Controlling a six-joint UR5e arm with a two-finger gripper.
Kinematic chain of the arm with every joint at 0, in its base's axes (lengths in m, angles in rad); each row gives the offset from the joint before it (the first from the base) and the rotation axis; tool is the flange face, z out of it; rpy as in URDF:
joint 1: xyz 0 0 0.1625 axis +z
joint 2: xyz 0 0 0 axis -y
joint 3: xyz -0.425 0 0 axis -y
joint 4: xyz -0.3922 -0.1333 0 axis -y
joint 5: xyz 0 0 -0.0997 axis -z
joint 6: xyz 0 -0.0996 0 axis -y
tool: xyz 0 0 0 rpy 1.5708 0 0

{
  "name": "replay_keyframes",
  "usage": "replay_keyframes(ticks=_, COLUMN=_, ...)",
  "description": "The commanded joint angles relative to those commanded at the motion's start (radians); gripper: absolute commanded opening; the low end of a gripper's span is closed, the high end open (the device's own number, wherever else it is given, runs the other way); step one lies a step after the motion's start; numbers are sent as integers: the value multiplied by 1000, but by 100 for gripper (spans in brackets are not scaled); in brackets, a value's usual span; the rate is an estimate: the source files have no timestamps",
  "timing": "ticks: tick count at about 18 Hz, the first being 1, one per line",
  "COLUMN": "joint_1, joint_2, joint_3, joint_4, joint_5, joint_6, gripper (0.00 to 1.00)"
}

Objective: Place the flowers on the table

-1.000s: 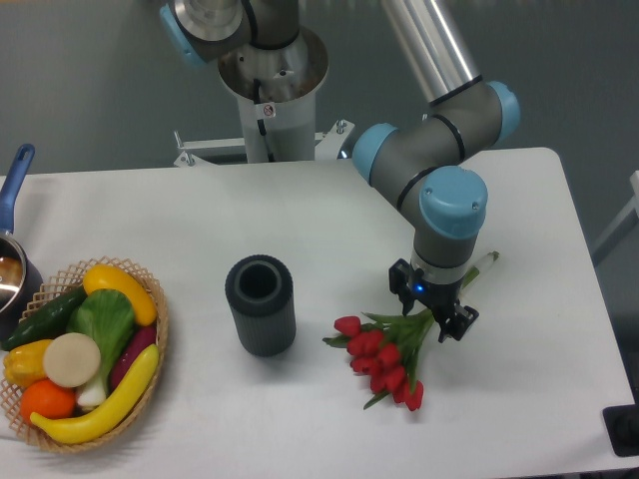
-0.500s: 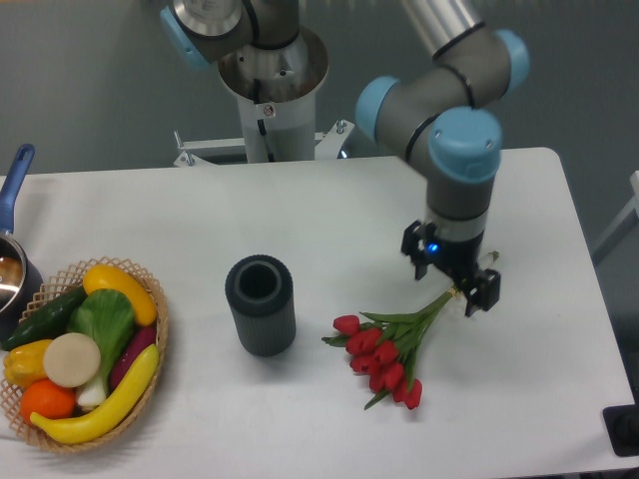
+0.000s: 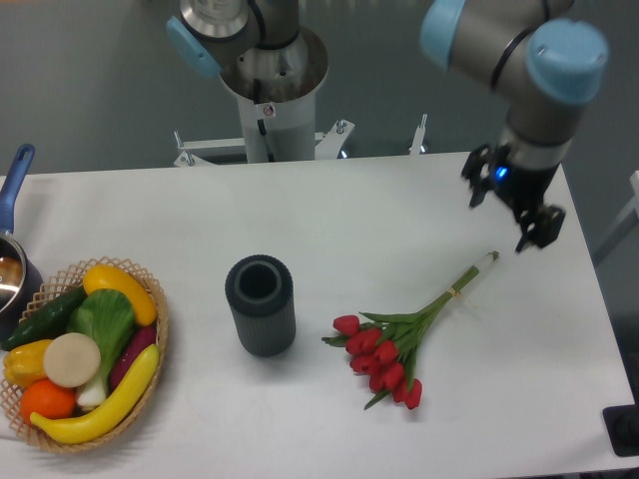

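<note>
The flowers [image 3: 384, 351], a bunch of red tulip buds with green leaves, lie flat on the white table [image 3: 329, 215]. Their tied stems [image 3: 464, 279] point up and right. My gripper [image 3: 511, 213] hangs in the air above the table's right side, well clear of the stem ends. Its fingers stand apart and hold nothing.
A dark grey ribbed cylinder vase [image 3: 261, 304] stands upright left of the flowers. A wicker basket [image 3: 150, 299] of fruit and vegetables sits at the left front. A pot with a blue handle [image 3: 14, 180] shows at the left edge. The arm's base column [image 3: 268, 95] rises behind the table.
My gripper has let go of the stems and risen up and to the right, away from the flowers. The bunch stays lying where it was.
</note>
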Motion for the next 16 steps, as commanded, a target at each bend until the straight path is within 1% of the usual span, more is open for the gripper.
replay_keyframes(ticks=2, joint_1=12, joint_2=17, joint_3=-2, joint_4=-3, joint_5=-3, joint_6=2, gripper=100)
replay_keyframes(ticks=6, joint_1=34, joint_2=22, joint_3=0, joint_4=-15, joint_5=-40, joint_6=2, gripper=100)
replay_keyframes(ticks=16, joint_1=28, joint_2=25, joint_3=-6, joint_4=-6, joint_5=-51, joint_6=-8, gripper=100)
